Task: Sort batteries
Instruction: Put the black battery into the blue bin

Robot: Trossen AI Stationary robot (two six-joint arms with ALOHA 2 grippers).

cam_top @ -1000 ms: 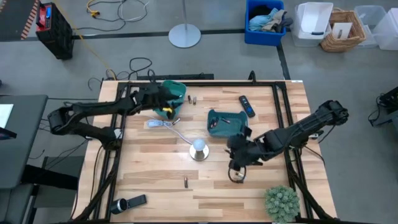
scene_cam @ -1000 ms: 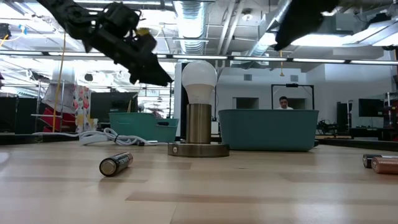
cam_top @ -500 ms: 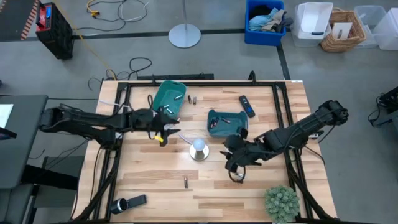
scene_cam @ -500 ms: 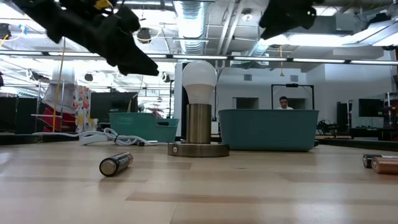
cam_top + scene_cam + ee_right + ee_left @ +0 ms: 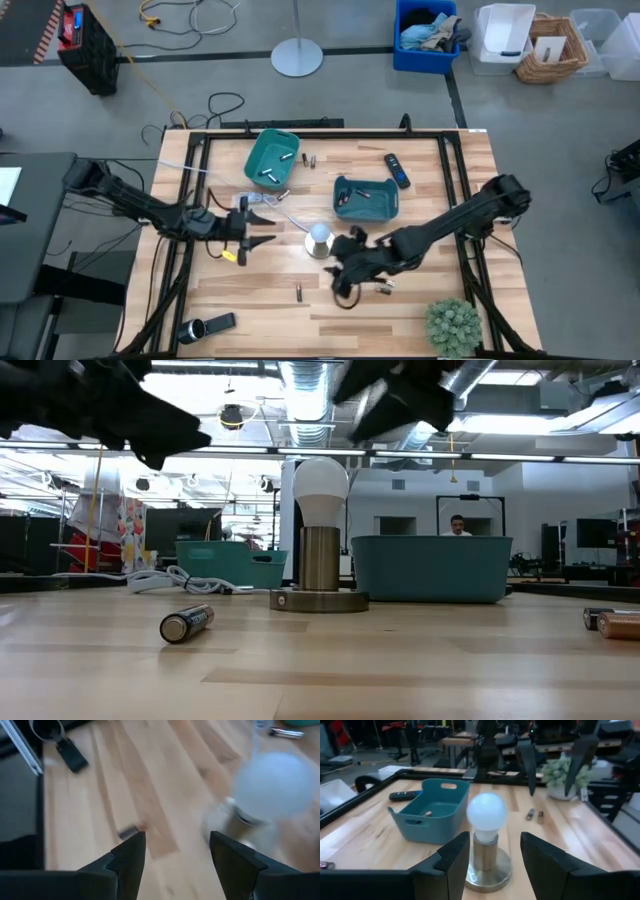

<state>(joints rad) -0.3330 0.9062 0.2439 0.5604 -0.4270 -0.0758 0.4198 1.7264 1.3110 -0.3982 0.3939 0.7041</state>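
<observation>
Fingers of the right gripper point(image 5: 343, 283) are spread and empty; it has swung past the lamp point(image 5: 319, 237) toward 1 stray battery point(image 5: 298, 292). The left gripper point(image 5: 262, 228), also parted, has left the far bin point(image 5: 260, 149), apparently after a drop-off.

two teal bins point(image 5: 272, 160), one lamp point(image 5: 319, 240)

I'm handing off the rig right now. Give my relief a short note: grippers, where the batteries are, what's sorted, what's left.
Left gripper: open, empty, left of the lamp.
Right gripper: open, empty, in front of the lamp.
Done: batteries lie in the far-left bin and the centre bin.
Left: lone battery near the front, pair beside the right gripper, pair beside the far-left bin.
</observation>
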